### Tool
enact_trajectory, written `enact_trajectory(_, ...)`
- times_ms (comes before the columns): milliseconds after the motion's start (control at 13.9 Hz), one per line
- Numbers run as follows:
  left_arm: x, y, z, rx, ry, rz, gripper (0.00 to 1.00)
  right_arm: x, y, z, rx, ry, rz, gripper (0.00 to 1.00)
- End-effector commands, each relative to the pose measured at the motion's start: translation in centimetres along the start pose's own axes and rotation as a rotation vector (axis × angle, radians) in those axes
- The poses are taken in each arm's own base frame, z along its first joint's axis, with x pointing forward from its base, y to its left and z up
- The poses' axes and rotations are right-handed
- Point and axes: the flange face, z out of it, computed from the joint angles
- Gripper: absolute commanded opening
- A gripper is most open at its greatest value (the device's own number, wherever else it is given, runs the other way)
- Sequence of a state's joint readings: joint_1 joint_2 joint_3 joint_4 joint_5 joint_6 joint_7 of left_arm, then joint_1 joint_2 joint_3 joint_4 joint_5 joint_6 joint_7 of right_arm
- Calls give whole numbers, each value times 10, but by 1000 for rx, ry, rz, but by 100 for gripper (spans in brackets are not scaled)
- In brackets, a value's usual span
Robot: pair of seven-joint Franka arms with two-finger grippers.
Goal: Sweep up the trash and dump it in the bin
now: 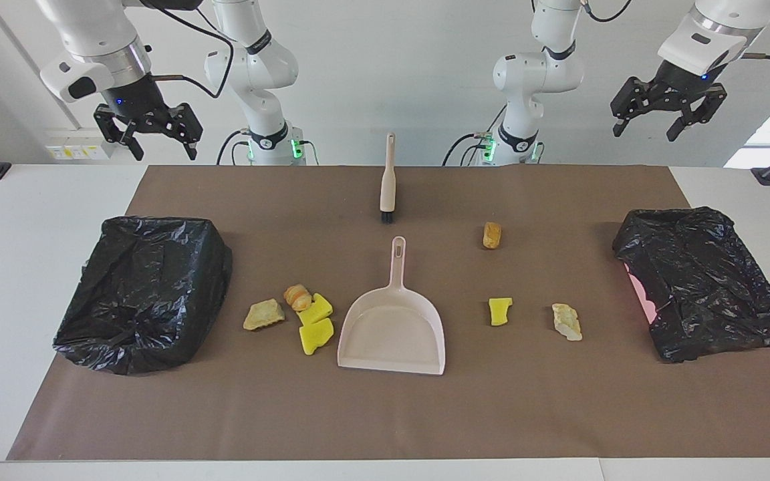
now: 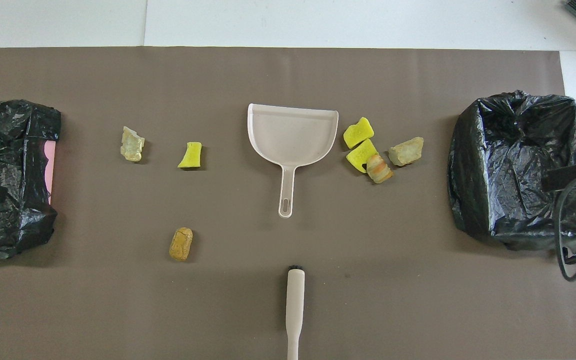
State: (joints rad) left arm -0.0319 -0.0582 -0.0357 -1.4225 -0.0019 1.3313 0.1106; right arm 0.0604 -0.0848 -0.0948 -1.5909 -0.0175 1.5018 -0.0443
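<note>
Trash lies in two groups on the brown mat [image 1: 385, 414], with the pale pink dustpan [image 1: 392, 334] between them at the centre. Clock directions below take the dustpan as the dial centre in the overhead view, 12 o'clock pointing away from the robots.

Group one, at about 3 o'clock, toward the right arm's end:
- two yellow sponge chunks [image 2: 358, 132] [image 2: 361, 154], just beside the dustpan's edge and touching each other;
- an orange-brown striped lump [image 2: 379, 168] against the nearer chunk;
- a tan lump [image 2: 406, 151] just beside them.

Group two, toward the left arm's end:
- a single yellow sponge chunk [image 2: 190, 155] at about 9 o'clock;
- a pale beige lump [image 2: 132, 144] further along the same line;
- an orange-brown lump [image 2: 181, 244] at about 8 o'clock, nearer the robots and well apart from the others.

A hand brush [image 1: 387, 180] lies at 6 o'clock, in line with the dustpan's handle, bristles toward it, not touching it.

A bin lined with a black bag [image 1: 144, 294] stands at each end of the mat; the second [image 1: 706, 287] shows a strip of pink at its inner edge.

The right gripper [image 1: 150, 133] hangs in the air above the table edge at its own end, fingers spread, holding nothing. The left gripper [image 1: 666, 113] hangs likewise at its end, fingers spread and empty. Both arms wait.
</note>
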Motion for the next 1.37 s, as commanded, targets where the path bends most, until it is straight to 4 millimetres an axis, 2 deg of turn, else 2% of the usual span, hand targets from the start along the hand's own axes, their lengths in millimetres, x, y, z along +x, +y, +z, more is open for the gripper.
enact_trajectory(0,-10,6,3,-2,-5,6,100,-2,-2,1,4,3,3,100)
enact_trajectory(433,-14,24,10,4,17,36,100,-6,-2,5,5,-3,8,100)
enact_trajectory(650,-25,49,20,7,5,80,100,-10,-2,5,7,-11,11,100)
enact_trajectory(722,-32,65,23,10,5,109,100,-9,-5,5,6,-6,6,100)
enact_trajectory(794,-38,80,29,13,9,141,100,-7,-17,8,5,-11,-14,100)
enact_trajectory(938,-51,109,44,17,0,166,100,0,-22,11,1,2,15,100)
enact_trajectory(1083,-62,152,62,22,-12,173,100,6,-24,18,0,-3,18,100)
enact_trajectory(1227,-78,187,81,25,-4,134,100,20,-25,33,-4,-29,20,100)
enact_trajectory(1299,-87,204,93,29,-8,136,100,32,-32,42,-8,-44,24,100)
